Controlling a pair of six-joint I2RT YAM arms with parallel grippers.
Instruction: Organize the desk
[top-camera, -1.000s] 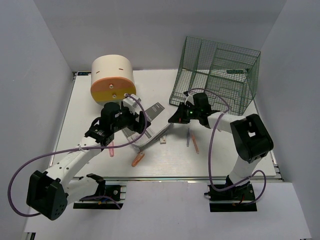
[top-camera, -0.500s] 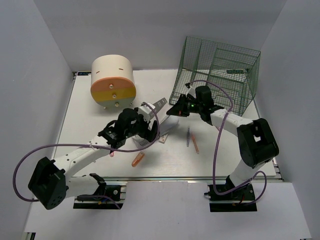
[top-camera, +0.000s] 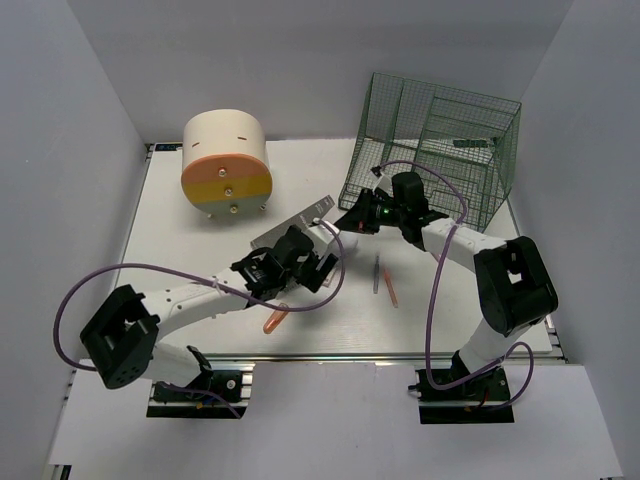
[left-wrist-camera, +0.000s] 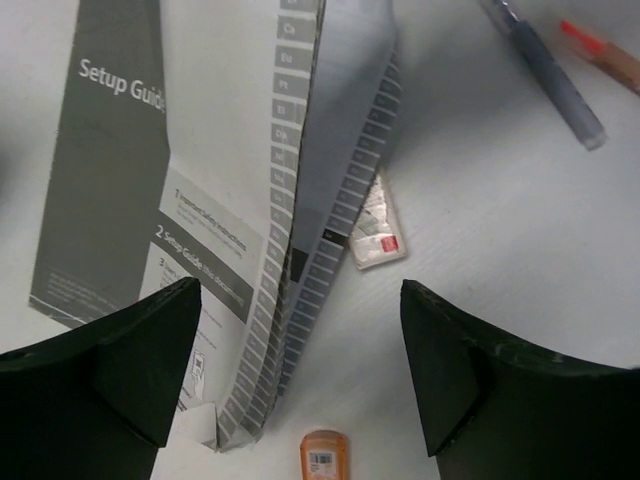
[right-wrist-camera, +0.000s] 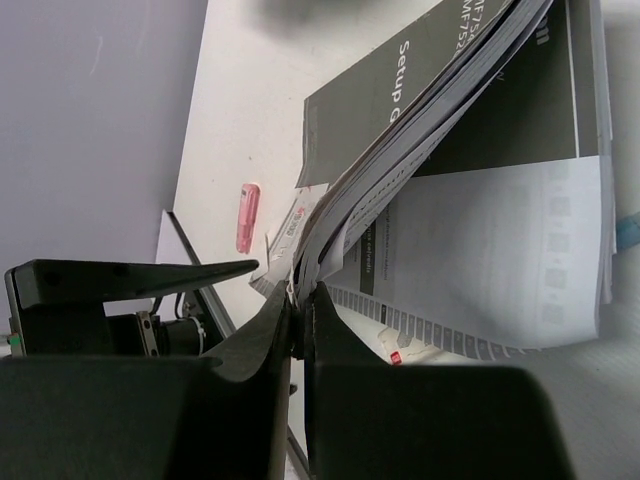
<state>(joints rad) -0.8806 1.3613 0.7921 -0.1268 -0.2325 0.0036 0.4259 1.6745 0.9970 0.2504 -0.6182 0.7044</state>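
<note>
2 claws above the desk (top-camera: 180, 260): left claw (left-wrist-camera: 298, 320) wide (empty), right claw (right-wrist-camera: 298, 300) pinching booklet (right-wrist-camera: 520, 230).

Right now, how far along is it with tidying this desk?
Early, it seems. Done: nothing visibly put away. In hand: the right gripper pinches the setup guide by its pages, one edge raised; the left gripper hangs open above it. Left: a grey pen, an orange marker and a small packet lie loose on the desk.
</note>
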